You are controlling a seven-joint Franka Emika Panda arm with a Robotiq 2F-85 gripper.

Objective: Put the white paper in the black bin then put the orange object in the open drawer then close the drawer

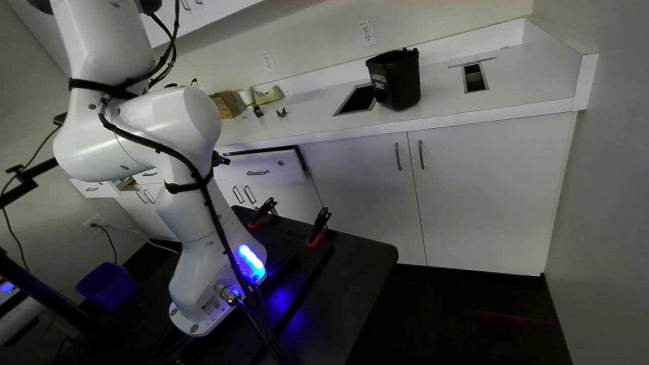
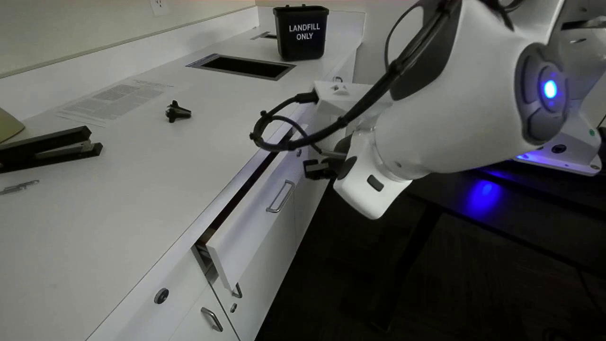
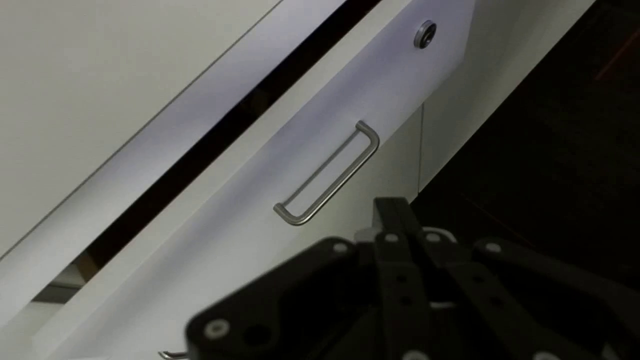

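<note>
Your gripper is just pinched together, nothing in it; drawer front sits up-left in wrist view, running diagonal.

Black stapler on white counter, pen near it, blue bin, clamps on dark table

Black, white-lettered bin; white-fronted drawer
</note>
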